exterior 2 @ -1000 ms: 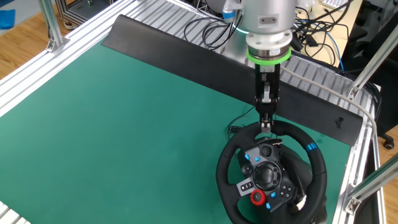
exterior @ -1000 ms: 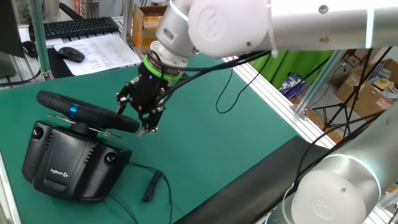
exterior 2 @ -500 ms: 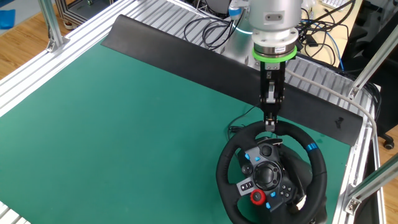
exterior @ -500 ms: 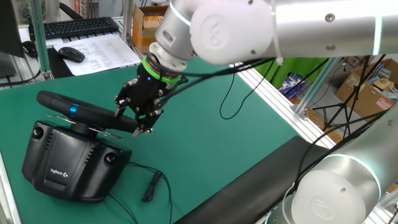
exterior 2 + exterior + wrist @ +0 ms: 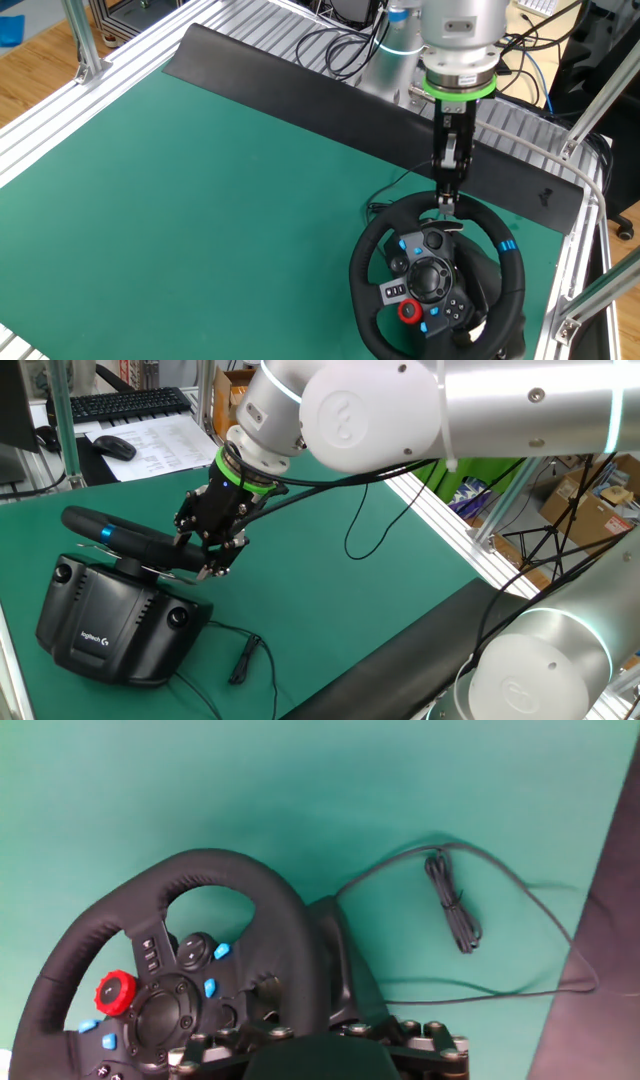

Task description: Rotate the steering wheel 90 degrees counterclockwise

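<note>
Steering wheel (image 5: 438, 277) mounted on black Logitech base (image 5: 105, 626), near one corner of green mat (image 5: 200, 190); blue stripe (image 5: 507, 245) on rim. Gripper (image 5: 205, 555) partly open at far edge of wheel rim. Coiled cable (image 5: 455, 905) lying on mat beside base.

Two fixed views face opposite table sides; hand view looks down.

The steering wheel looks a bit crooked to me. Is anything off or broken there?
Nothing looks broken. The steering wheel is simply turned off centre: its blue stripe sits to one side of the rim rather than at its far edge, where the gripper is. Its cable lies loose on the green mat.
</note>
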{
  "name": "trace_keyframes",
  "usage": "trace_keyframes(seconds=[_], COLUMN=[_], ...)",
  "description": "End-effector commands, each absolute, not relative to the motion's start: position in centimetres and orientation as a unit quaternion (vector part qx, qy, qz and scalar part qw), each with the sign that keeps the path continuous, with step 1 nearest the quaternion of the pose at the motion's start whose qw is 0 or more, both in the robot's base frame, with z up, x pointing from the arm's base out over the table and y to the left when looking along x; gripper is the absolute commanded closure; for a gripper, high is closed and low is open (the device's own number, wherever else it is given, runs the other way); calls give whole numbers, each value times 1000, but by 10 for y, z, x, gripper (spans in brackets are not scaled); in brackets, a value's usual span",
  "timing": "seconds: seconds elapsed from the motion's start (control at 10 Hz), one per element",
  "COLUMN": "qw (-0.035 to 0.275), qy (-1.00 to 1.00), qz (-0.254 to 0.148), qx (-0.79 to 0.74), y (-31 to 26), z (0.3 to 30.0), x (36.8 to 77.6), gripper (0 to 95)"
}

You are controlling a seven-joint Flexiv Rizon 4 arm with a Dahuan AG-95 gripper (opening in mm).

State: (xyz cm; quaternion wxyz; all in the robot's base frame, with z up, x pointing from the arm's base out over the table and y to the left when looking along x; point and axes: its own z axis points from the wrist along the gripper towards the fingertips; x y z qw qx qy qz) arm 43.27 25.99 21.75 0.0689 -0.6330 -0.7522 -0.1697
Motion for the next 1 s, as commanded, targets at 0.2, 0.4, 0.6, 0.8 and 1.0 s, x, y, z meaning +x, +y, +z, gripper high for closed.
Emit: trace_keyframes(seconds=[0.2,0.4,0.6,0.8,1.0], qw=[59,57,57,57,57], qy=[-771,-771,-771,-771,-771], qz=[-167,-167,-167,-167,-167], qx=[-612,-611,-611,-611,-611], y=[260,260,260,260,260], z=[214,214,214,214,214], x=[435,436,436,436,436], gripper=[950,950,950,950,950])
